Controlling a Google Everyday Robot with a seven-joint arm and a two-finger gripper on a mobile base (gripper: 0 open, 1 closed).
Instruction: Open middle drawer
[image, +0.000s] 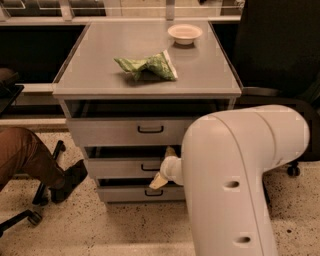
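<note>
1. My gripper (164, 167) sits low in front of the light-grey metal cabinet (150, 90), right at the front of the wide light-grey middle drawer (117, 168).
2. My jaws stand open: one pale yellow fingertip (171, 151) points up near the drawer's top edge, and the other points down by its lower edge.
3. The small black bar handle (148, 168) of the middle drawer lies just left of my wrist, level with the gap between my fingers. It seems close to them, but I cannot tell whether I touch it.
4. The middle drawer lies between the taller top drawer (110, 132) and the narrower bottom drawer (122, 193), with a dark gap showing above its front.
5. My bulky white arm (240, 175) fills the lower right of the view and hides the right ends of all three drawers.
6. On the cabinet's flat top lie a crumpled green foil bag (147, 66) near the middle and a small white bowl (185, 33) towards the far right corner, well apart.
7. At the left, a leg in brown trousers (20, 155) ends in a black shoe (70, 180) near the cabinet's lower corner.
</note>
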